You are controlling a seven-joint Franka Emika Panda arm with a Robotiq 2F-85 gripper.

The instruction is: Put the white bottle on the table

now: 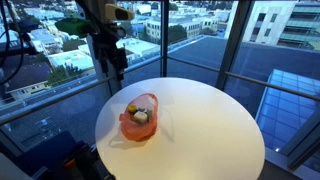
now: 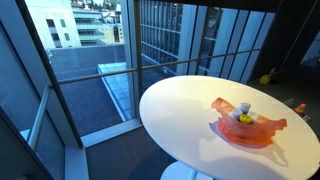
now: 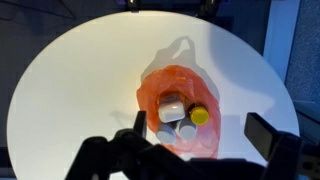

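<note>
The white bottle [image 3: 172, 103] sits in the orange-red container [image 3: 150, 92] with two grey-capped bottles [image 3: 176, 131] and a yellow-capped one [image 3: 200, 116]. It shows as a small white cylinder in an exterior view [image 2: 243, 108]. The container rests on the round white table [image 3: 80, 80], seen in both exterior views [image 1: 210, 120] [image 2: 180, 110]. My gripper [image 3: 200, 125] hangs well above the container, open and empty, its dark fingers on either side of the view. In an exterior view it is above the table's far edge [image 1: 115, 62].
Glass walls with dark frames [image 1: 215, 40] [image 2: 160, 40] surround the table, with a city view outside. A yellow object [image 2: 266, 76] lies on the floor beyond the table. The table's edge [image 3: 268, 70] lies close to the container's right.
</note>
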